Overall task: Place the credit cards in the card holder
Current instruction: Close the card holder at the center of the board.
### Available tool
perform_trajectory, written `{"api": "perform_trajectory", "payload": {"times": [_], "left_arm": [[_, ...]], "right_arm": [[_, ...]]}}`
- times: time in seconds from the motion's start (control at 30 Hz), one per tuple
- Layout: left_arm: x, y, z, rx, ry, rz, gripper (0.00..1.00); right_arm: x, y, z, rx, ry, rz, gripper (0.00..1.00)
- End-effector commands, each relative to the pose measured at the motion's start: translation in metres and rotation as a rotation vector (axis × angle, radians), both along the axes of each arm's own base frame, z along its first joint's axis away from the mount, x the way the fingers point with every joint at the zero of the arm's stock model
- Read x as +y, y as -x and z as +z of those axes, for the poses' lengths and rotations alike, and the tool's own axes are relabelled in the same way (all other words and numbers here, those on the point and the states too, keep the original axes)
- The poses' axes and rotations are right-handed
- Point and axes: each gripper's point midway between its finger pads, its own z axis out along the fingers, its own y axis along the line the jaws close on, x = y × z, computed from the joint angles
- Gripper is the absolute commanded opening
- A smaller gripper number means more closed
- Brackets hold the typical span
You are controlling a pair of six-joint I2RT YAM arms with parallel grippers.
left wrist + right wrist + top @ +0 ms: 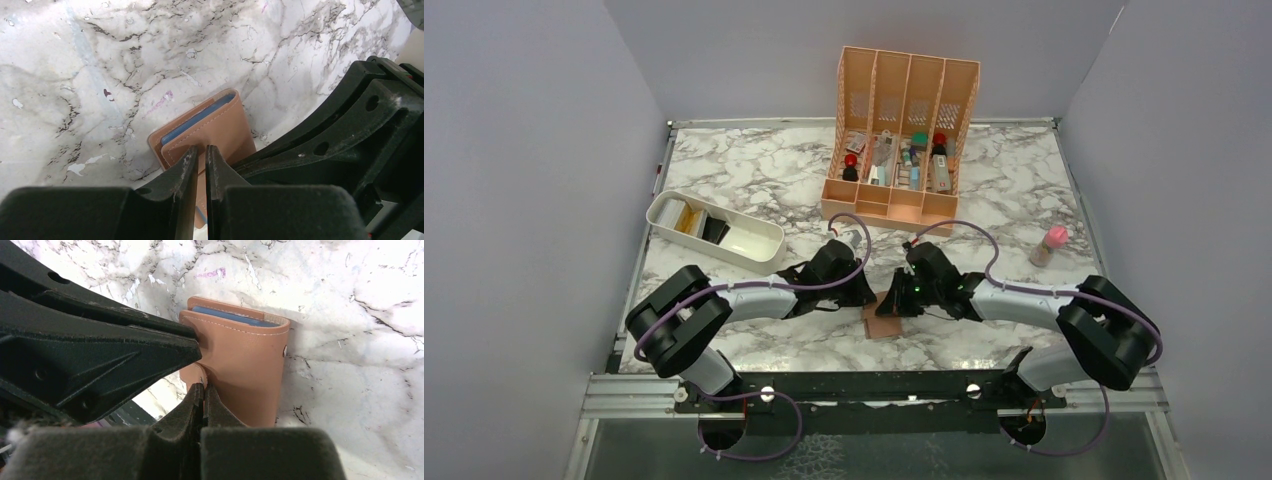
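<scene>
The marble desk (754, 170) carries a peach organizer (904, 100). Well in front of that organizer, between both arms, lies the brown card holder (220, 127). This looks like the opening step, since the holder must be spread before any card goes in. The left pincer (200, 155), nearly shut, rests on the holder's top face. The right pincer (202, 390) is fully closed with its tips at the snap tab (192, 376); whether it grips it I cannot tell. Next, I judge, one flap needs lifting while the other is held down.

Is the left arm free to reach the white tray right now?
Probably yes: the white tray sits on its side, nothing standing between, but the left hand looks pressed on the card holder and must lift off first.
</scene>
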Motion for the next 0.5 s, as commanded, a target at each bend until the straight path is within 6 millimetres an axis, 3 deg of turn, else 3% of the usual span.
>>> {"api": "perform_trajectory", "payload": {"times": [0.0,0.47], "left_arm": [[0.004,0.002,-0.002,-0.009,-0.009,-0.002,0.15],[0.007,0.006,0.021,-0.032,0.018,0.008,0.15]], "right_arm": [[-0.018,0.007,-0.025,0.07,0.116,-0.047,0.01],[-0.051,0.021,-0.05,0.161,0.275,-0.14,0.01]]}}
